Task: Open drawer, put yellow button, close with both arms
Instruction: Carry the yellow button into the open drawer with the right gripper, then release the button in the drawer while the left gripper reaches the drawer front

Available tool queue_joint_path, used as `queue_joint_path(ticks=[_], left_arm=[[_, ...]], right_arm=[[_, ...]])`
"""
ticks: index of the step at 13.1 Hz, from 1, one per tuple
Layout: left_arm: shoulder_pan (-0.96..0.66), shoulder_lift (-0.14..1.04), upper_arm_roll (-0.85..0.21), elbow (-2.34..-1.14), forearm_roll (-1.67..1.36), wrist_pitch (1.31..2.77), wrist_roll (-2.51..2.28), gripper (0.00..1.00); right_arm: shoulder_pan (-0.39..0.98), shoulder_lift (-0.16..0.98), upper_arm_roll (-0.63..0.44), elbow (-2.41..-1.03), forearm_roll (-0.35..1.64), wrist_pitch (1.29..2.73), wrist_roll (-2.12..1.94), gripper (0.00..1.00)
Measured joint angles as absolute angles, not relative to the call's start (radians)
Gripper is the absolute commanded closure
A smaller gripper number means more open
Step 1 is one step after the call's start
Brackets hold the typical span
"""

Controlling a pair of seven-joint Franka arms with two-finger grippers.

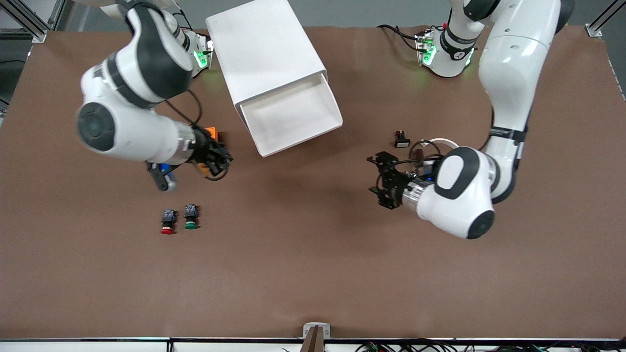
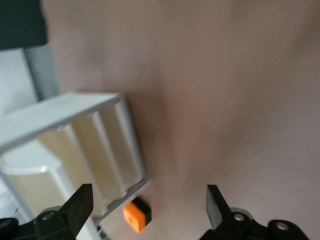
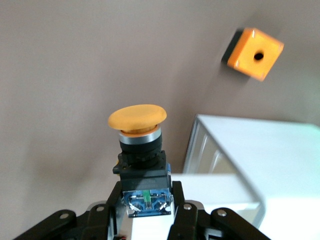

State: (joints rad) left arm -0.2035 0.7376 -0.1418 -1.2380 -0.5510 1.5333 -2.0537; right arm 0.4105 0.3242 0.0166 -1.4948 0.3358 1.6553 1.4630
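The top drawer [image 1: 293, 115] of the white cabinet [image 1: 266, 49] stands pulled out and empty. My right gripper [image 1: 220, 156] hovers over the table beside the open drawer, toward the right arm's end. In the right wrist view this gripper [image 3: 146, 202] is shut on the black-and-blue body of the yellow button [image 3: 137, 117], whose cap points away from the fingers. My left gripper [image 1: 384, 181] is open and empty over bare table toward the left arm's end. The left wrist view [image 2: 147, 207] shows its fingers wide apart, with the cabinet [image 2: 75, 150] farther off.
An orange cube [image 1: 211, 132] lies beside the right gripper; it also shows in the left wrist view [image 2: 136, 216] and the right wrist view [image 3: 255, 54]. A red button [image 1: 168, 222] and a green button [image 1: 190, 217] stand nearer the front camera. A small black switch [image 1: 402, 139] and a white curved piece lie by the left arm.
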Motion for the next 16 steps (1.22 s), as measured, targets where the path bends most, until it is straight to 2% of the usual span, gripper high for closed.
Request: queue_joint_path(ticks=[7, 9, 10, 12, 13, 14, 16], left_arm=[[-0.188, 0.674, -0.163, -1.231, -0.02, 1.532, -1.702, 0.01], [-0.194, 0.638, -0.164, -1.23, 0.008, 1.532, -1.583, 0.01], [-0.194, 0.623, -0.163, -1.23, 0.011, 1.531, -1.517, 0.01], [-0.193, 0.612, -0.163, -1.231, 0.012, 1.531, -1.413, 0.01], [-0.193, 0.609, -0.163, -1.231, 0.012, 1.531, -1.376, 0.01], [-0.194, 0.605, -0.163, -1.231, 0.012, 1.532, -1.332, 0.01], [-0.194, 0.602, -0.164, -1.23, 0.012, 1.551, -1.198, 0.01]], right_arm=[[0.696, 0.324, 0.015, -1.615, 0.333, 1.894, 1.876, 0.9], [0.734, 0.323, 0.014, -1.65, 0.327, 1.943, 1.928, 0.85], [0.747, 0.322, 0.014, -1.668, 0.323, 1.972, 1.946, 0.77], [0.759, 0.32, 0.013, -1.688, 0.311, 1.993, 1.96, 0.46], [0.758, 0.316, 0.009, -1.689, 0.31, 1.994, 1.962, 0.08], [0.757, 0.308, 0.001, -1.688, 0.31, 1.989, 1.962, 0.0], [0.744, 0.283, -0.011, -1.684, 0.304, 1.936, 1.952, 0.0]])
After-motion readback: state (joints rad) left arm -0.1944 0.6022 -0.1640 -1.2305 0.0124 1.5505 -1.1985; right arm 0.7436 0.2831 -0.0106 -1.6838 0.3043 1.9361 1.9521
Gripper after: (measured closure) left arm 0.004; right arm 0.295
